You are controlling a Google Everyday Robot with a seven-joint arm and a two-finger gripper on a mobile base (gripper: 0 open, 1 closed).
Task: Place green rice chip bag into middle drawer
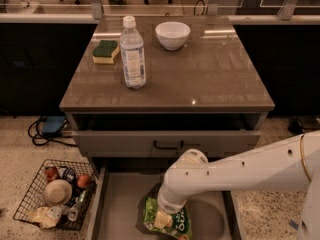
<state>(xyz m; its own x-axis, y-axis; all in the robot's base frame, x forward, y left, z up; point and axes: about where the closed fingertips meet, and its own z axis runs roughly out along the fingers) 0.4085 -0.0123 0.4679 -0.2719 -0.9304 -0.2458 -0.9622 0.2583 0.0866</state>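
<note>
The green rice chip bag (176, 225) lies on the pale-grey floor of the open middle drawer (122, 204), near the middle of its front part. My gripper (162, 217) is down at the middle of the bag's back edge, mostly hidden under my white wrist. My white arm (240, 171) reaches in from the right, across the drawer's right wall. The bag rests on the floor and does not hang in the gripper.
On the tabletop stand a water bottle (133, 54), a white bowl (172, 35) and a green-and-yellow sponge (105, 51). A grey drawer front with a black handle (168, 145) is above the open drawer. A wire basket (55, 194) of odds sits on the floor at left, with cables (47, 129) behind it.
</note>
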